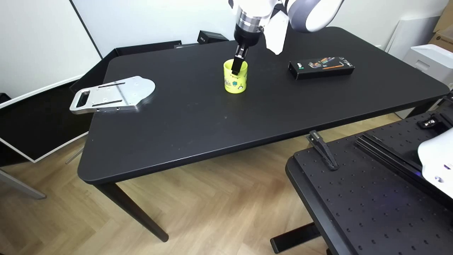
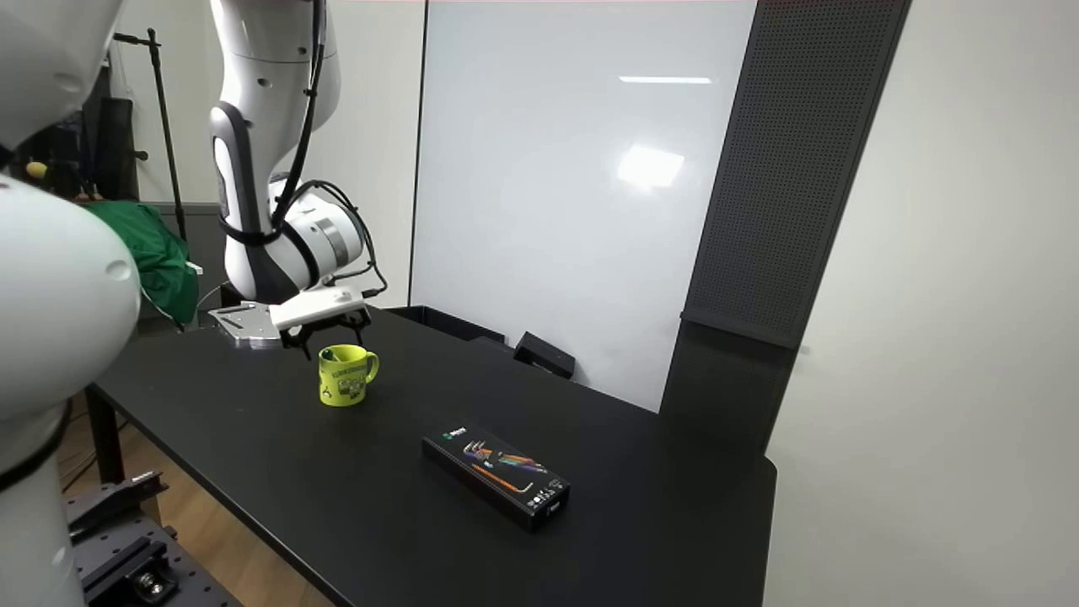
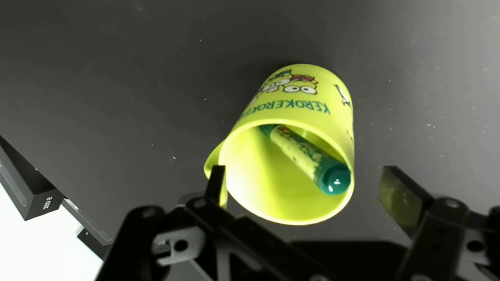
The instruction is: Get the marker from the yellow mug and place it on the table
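Observation:
The yellow mug (image 1: 235, 84) stands upright on the black table (image 1: 177, 127). It also shows in an exterior view (image 2: 343, 386) and the wrist view (image 3: 269, 171). The green marker (image 3: 300, 154) leans inside the mug, its rounded teal end at the rim. Its dark end (image 2: 327, 355) shows at the mug's mouth in an exterior view. My gripper (image 3: 304, 177) is open and empty above the mug. In the wrist view its fingers appear on either side of the mug's mouth, one overlapping the handle. In an exterior view the gripper (image 1: 237, 70) overlaps the mug's rim.
A black box with coloured tool pictures (image 1: 322, 68) lies on the table, also in an exterior view (image 2: 497, 476). A silver metal plate (image 1: 115, 94) lies at a table edge. A small black box (image 1: 211, 37) stands by the far edge. A perforated black platform (image 1: 371, 198) stands nearby.

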Robot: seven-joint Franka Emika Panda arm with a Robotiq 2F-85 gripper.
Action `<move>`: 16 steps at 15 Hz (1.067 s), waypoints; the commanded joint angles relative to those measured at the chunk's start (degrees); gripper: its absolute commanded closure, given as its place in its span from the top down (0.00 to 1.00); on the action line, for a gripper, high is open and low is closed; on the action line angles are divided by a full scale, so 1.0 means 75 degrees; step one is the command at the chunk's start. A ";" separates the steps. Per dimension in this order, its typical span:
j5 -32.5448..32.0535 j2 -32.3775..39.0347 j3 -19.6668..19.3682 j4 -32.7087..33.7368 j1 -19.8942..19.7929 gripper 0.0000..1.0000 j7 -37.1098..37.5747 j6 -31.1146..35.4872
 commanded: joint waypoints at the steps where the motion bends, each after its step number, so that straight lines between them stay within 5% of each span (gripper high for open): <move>1: 0.0141 -0.0255 0.0055 -0.0101 -0.0004 1.00 -0.0042 -0.0221; 5: 0.0193 -0.0315 0.0091 -0.0121 -0.0017 1.00 -0.0068 -0.0311; 6: 0.0205 -0.0317 0.0109 -0.0125 -0.0027 0.75 -0.0104 -0.0308; 7: 0.0221 -0.0317 0.0119 -0.0130 -0.0027 0.74 -0.0145 -0.0323; 16: 0.0524 -0.0273 0.0197 -0.0152 -0.0065 0.11 -0.0257 -0.0277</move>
